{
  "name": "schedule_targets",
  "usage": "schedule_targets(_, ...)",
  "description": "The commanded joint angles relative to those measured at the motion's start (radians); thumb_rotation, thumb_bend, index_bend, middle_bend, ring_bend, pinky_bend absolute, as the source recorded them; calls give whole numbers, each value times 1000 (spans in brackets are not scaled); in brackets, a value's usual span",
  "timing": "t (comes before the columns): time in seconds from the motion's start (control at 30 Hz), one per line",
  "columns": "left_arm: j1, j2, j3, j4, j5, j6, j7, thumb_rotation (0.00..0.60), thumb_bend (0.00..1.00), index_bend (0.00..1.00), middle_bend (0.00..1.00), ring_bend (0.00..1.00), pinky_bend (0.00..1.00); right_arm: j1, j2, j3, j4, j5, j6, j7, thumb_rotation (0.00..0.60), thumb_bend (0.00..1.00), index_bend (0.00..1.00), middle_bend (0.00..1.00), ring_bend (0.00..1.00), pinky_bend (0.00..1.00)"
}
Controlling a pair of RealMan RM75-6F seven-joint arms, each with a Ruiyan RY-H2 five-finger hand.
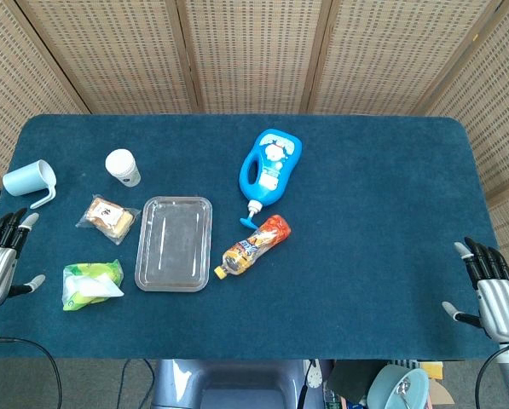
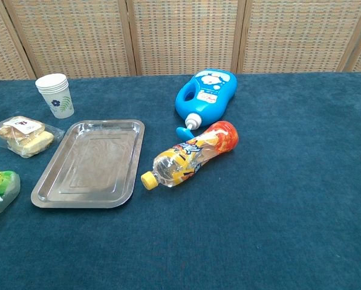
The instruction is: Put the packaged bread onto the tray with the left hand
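Packaged bread lay up and to the right of the idle left hand, just left of the tray.

In the head view the left hand (image 1: 0, 256) sat at the left edge of the frame, fingers spread and holding nothing; the packaged bread (image 1: 109, 218) lay in the left-centre, near this hand and well apart from the right hand (image 1: 491, 294), which was likewise spread and empty at the lower right edge. The bread's long axis ran diagonally, from upper left to lower right, its lower end pointing toward the tray (image 1: 150, 281), just beside it and not yet on it. The chest view showed neither hand.
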Motion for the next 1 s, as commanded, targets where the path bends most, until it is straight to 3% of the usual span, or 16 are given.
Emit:
schedule_targets(0.03, -4, -2, -1, -2, -1, -4, 5, 600, 184, 0, 0, 0, 0, -3, -2, 0, 5, 3, 3, 4, 600, 181, 0, 0, 0, 0)
schedule_targets(0.8, -9, 11, 1, -20, -1, -10, 14, 600, 184, 0, 0, 0, 0, -18, -9, -4, 29, 5, 17, 33, 600, 181, 0, 0, 0, 0)
schedule_targets(0.93, -33, 24, -2, -32, -19, -65, -10, 600, 184, 0, 0, 0, 0, -18, -12, -3, 39, 7, 15, 43, 600, 181, 0, 0, 0, 0)
schedule_targets(1.0, -74, 54, -16, -52, -79, -168, -59, 600, 184, 0, 0, 0, 0, -12, -12, 5, 50, 20, 3, 54, 600, 181, 0, 0, 0, 0)
